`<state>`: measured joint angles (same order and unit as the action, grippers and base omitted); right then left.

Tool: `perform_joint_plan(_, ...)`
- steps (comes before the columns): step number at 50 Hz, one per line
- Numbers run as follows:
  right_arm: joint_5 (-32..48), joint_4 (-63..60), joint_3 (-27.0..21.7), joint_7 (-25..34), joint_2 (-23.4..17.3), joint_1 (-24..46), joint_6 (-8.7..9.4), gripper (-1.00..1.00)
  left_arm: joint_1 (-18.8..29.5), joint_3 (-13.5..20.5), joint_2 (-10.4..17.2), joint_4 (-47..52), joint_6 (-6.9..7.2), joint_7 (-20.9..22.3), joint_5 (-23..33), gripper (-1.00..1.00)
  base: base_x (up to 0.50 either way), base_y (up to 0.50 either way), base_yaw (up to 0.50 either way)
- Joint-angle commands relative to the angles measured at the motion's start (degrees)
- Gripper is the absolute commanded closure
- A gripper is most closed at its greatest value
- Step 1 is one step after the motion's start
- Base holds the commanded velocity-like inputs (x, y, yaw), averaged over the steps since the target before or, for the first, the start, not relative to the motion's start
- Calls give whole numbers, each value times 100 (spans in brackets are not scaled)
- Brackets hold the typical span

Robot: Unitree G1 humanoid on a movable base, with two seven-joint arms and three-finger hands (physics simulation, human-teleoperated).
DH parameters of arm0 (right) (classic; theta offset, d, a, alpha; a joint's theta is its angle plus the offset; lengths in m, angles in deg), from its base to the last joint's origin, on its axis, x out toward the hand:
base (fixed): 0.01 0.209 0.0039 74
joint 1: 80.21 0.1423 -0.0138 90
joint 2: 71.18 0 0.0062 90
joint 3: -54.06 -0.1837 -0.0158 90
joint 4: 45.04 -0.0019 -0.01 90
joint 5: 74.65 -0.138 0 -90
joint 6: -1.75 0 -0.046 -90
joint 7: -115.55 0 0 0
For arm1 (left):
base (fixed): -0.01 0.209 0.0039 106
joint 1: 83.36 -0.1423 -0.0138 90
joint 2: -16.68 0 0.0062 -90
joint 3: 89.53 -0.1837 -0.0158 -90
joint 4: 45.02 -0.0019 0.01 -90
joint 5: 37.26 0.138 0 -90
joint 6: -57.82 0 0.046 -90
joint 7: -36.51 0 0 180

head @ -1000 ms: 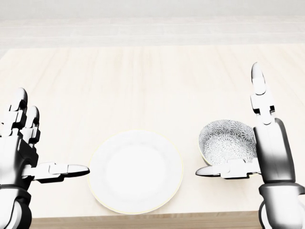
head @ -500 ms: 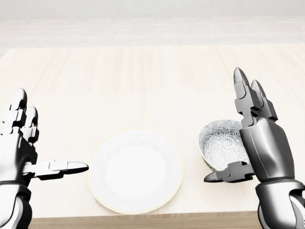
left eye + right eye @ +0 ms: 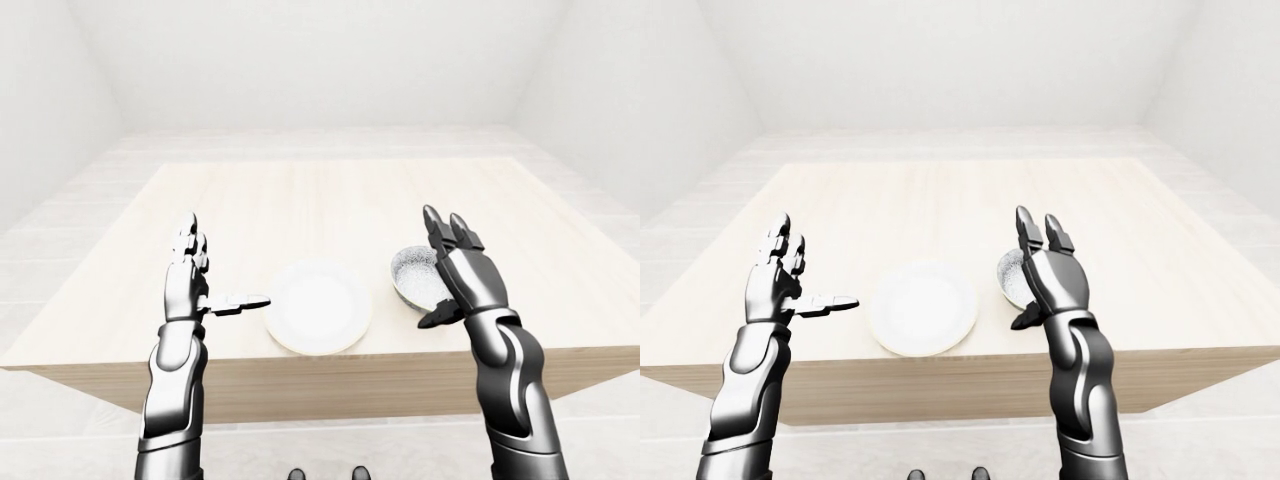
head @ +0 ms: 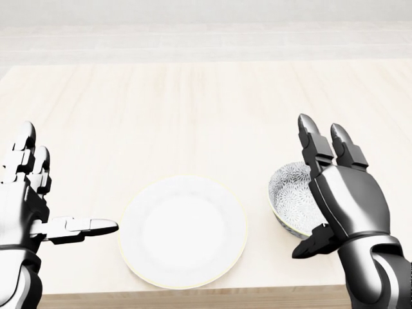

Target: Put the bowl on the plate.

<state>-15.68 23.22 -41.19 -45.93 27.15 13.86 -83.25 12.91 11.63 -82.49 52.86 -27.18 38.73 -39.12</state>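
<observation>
A white plate (image 4: 183, 232) lies on the light wooden table (image 4: 193, 103), close to its bottom edge in the head view. Right of it, apart from it, stands a bowl (image 4: 290, 190) with a grey flower pattern inside. My right hand (image 4: 314, 190) is at the bowl's right side, open, its back turned to the camera. Two fingers (image 4: 310, 145) point up past the rim and the thumb (image 4: 312, 243) reaches below the bowl. The palm hides the bowl's right half, so I cannot tell whether it touches. My left hand (image 4: 67, 183) is open left of the plate, its thumb pointing at the plate's rim.
The table's near edge (image 4: 193, 293) runs just below the plate and the bowl. In the left-eye view the table (image 3: 330, 200) stretches far beyond the dishes, with pale floor and white walls around it.
My right hand turned its back to the camera and shifted left and down over the bowl's right half, thumb dropping under the rim. Bowl, plate and left hand stayed put.
</observation>
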Motion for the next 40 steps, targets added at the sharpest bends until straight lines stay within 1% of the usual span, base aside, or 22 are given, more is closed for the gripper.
perform_joint_plan(1, 670, 342, -6, 278, -53, 121, 0, -100, 6, 9, 14, 1, 0, 20, -4, -100, 0, 0, 0)
perform_joint_plan(7, 864, 667, 28, 347, -43, 179, 0, -100, -114, -22, -12, 168, 0, 90, 13, -100, 0, 0, 0)
perform_joint_plan(10, 936, 775, 60, 407, -92, 144, 0, -100, -95, -11, -8, 109, 0, 93, 29, -100, 0, 0, 0)
perform_joint_plan(15, 1001, 956, -30, 426, -88, 257, 0, -100, 6, 12, 12, -96, 0, 65, 56, -100, 0, 0, 0)
perform_joint_plan(26, 1262, 1365, -28, 448, -128, 335, 0, -100, -30, 14, 16, -84, 0, 70, 67, -100, 0, 0, 0)
perform_joint_plan(29, 1263, 1532, -36, 362, -127, 352, 0, -100, -36, 17, 19, -94, 0, 74, 69, -100, 0, 0, 0)
perform_joint_plan(40, 1449, 1525, 12, 418, -165, 312, 0, -100, -21, 11, 21, -25, 0, 40, 113, -100, 0, 0, 0)
